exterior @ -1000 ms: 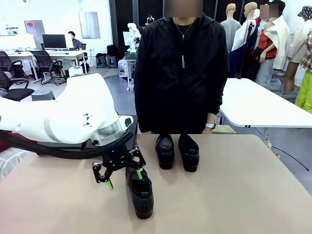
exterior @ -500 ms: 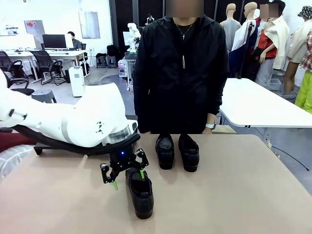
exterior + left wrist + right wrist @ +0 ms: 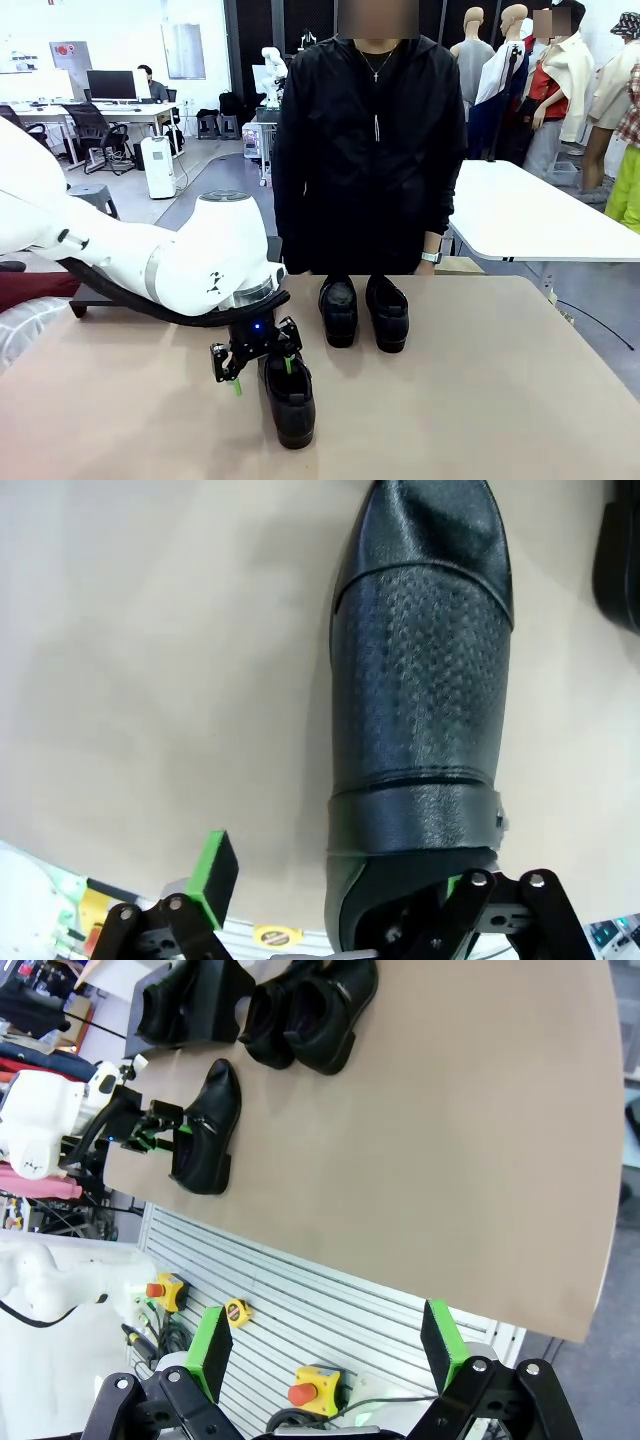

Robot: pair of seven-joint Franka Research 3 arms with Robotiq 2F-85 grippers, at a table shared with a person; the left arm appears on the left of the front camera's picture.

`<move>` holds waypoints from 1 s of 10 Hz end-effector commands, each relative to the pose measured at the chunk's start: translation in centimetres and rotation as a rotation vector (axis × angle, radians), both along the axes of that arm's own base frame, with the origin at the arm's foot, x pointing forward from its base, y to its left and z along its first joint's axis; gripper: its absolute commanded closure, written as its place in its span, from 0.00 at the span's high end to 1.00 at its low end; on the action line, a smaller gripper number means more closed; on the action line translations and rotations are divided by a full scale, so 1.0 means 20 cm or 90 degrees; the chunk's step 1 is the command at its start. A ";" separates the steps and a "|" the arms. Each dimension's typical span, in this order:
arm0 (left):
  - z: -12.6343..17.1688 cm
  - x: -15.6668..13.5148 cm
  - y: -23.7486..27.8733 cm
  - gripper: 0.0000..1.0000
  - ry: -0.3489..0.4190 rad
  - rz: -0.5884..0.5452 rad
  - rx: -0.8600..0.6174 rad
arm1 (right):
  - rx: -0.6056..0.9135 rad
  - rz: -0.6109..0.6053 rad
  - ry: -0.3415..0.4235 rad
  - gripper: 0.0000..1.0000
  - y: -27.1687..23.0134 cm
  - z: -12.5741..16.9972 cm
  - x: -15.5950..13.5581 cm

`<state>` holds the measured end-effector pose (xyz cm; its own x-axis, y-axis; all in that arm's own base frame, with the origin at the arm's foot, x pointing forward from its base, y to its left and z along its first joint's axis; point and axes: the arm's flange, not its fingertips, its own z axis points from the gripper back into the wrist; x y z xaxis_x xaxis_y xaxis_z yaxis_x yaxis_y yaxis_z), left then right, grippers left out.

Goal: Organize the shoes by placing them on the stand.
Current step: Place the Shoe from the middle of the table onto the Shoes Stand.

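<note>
left gripper [image 3: 262,378]: low at the heel end of the near shoe [image 3: 288,400], fingers spread and gripping nothing. one green pad hangs outside the shoe's left wall with a strip of table between them. the other is up over the shoe's opening.

near shoe: alone on the table [image 3: 480,400], glossy black, toe toward the person and heel toward the robot's side.

left wrist view: we're looking right down the shoe from heel to toe. there's a pebbled upper, a band across the throat and a smooth rounded toe at the top of the picture.

second shoe [image 3: 338,310] and third shoe [image 3: 387,312]: side by side at the far edge of the table in front of the person, toes away from the robot. they're close together and well apart from the near shoe.

stand [image 3: 150,1028]: in the right wrist view it's a low black platform at the table's far corner, just beside the second and third shoes.

fourth shoe [image 3: 215,995]: sitting up on the stand (one home, folks).

right gripper [image 3: 325,1348]: fingers wide apart with nothing between them, hanging back over the robot's edge of the table, well apart from every shoe.

person: standing at the far side in a dark jacket, arms down.
</note>
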<state>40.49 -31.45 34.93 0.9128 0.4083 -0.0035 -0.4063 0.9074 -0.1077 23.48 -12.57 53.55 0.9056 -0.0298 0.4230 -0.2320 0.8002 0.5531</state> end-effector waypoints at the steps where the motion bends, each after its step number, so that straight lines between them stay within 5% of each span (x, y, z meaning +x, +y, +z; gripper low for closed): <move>1: 0.01 0.01 -0.03 0.27 -0.021 0.013 0.025 | 0.008 0.004 -0.008 1.00 0.00 0.01 -0.01; 2: 0.02 0.01 -0.03 0.00 -0.020 0.009 0.029 | 0.008 0.004 -0.008 1.00 0.00 0.01 -0.01; 10: 0.03 -0.02 -0.05 0.00 -0.010 -0.040 0.055 | 0.008 0.004 -0.008 1.00 0.00 0.01 -0.01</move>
